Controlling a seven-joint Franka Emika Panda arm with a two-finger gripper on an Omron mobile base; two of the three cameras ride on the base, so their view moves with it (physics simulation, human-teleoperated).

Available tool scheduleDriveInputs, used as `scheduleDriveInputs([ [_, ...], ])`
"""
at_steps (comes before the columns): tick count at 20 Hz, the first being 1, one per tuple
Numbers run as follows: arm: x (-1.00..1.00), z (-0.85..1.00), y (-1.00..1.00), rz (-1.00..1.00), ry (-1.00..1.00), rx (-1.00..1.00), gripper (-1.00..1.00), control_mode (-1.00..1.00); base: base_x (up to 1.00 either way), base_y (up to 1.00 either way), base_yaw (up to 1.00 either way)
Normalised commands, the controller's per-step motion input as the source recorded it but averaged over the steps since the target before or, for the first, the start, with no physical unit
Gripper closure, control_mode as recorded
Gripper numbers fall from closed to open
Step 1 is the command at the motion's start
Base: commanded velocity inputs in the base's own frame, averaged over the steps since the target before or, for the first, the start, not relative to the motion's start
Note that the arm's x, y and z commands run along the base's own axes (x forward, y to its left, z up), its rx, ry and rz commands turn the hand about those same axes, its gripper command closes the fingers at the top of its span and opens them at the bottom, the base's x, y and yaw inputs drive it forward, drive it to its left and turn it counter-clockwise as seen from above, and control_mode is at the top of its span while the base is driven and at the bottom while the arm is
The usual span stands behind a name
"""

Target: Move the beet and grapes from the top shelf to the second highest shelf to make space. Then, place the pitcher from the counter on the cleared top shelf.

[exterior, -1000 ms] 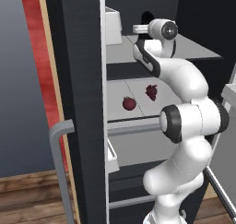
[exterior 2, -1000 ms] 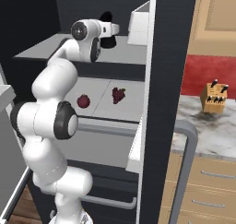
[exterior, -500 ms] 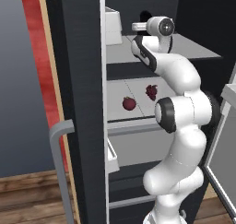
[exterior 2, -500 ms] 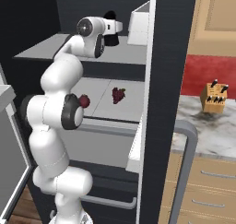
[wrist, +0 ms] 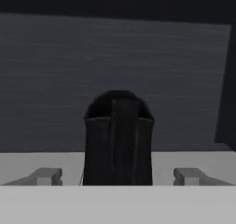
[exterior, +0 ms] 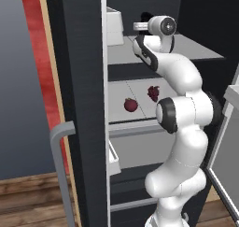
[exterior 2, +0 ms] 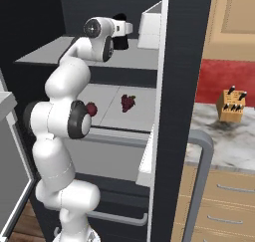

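**Releasing the pitcher up top**

Standing upright on the top shelf [exterior: 196, 51], the pitcher [wrist: 118, 140] sits between the hand's [wrist: 118, 176] 2 spread, empty fingers. Beet [exterior: 130, 104] and grapes [exterior: 153, 92] lie 1 shelf below. Withdrawing crookedly could clip and topple it.

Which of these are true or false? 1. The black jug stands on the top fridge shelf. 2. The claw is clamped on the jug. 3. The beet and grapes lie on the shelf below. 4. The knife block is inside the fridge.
1. True: the pitcher stands on the top shelf.
2. False: the gripper is open, its fingers on either side of the pitcher and clear of it.
3. True: the beet and grapes lie apart on the second highest shelf.
4. False: the knife block stands on the counter.
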Motion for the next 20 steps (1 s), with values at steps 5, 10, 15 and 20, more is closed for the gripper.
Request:
scheduleDriveInputs([
  [5, -0.26, 0.00, 0.00, -0.02, 0.00, -0.02, -1.00, -1.00, 0.00, 0.00, 0.00],
  [10, -0.71, 0.03, 0.00, -0.04, 0.00, -0.02, -1.00, -1.00, 0.00, 0.00, 0.00],
  [15, -1.00, 0.00, 0.12, 0.00, 0.10, -0.04, -1.00, -1.00, 0.00, 0.00, 0.00],
  [20, -1.00, 0.00, 0.24, 0.00, 0.07, -0.05, -1.00, -1.00, 0.00, 0.00, 0.00],
])
